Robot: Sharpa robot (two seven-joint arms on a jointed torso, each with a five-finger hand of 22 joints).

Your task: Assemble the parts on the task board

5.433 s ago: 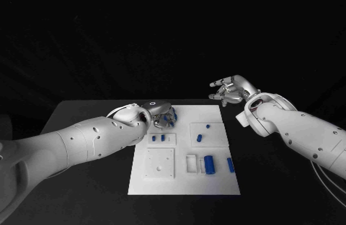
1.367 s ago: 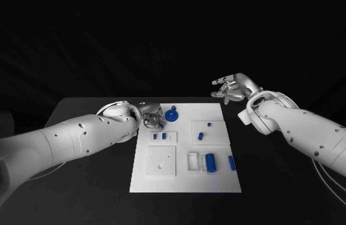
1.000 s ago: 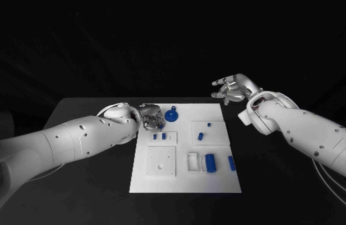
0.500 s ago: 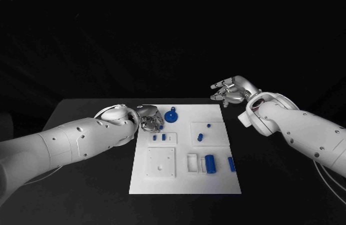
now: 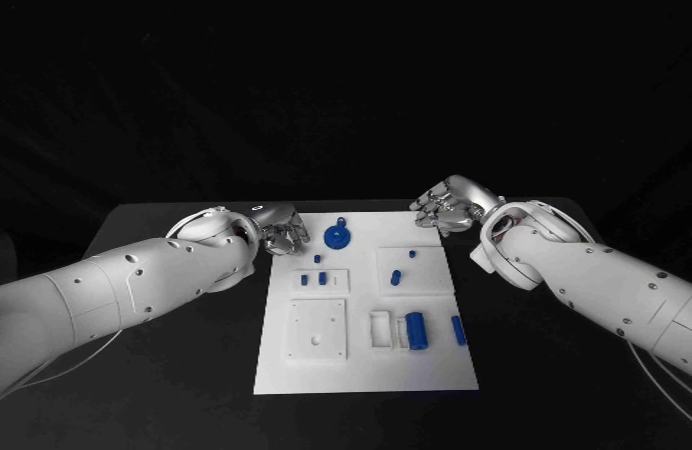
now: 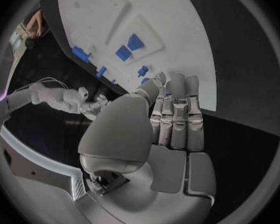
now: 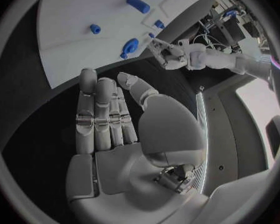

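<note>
The board (image 5: 366, 310) lies in the middle of the black table (image 5: 173, 370), long side running from 12 to 6 o'clock. Near its 12 o'clock end lies a round blue disc (image 5: 338, 235) with a small tab. Just below, toward 10 o'clock, two small blue pegs (image 5: 313, 279) sit in a raised square; at about 1 o'clock another square holds two more blue bits (image 5: 402, 266). Toward 5 o'clock a blue cylinder (image 5: 415, 331) lies beside a white slotted block, with a thin blue bar (image 5: 459, 330) at the board's right edge. The left hand (image 5: 284, 234) hovers over the board's corner at 11 o'clock, fingers straight and together, grasping nothing. The right hand (image 5: 444, 208) hangs at the board's 1 o'clock corner, fingers extended, released, holding nothing.
</note>
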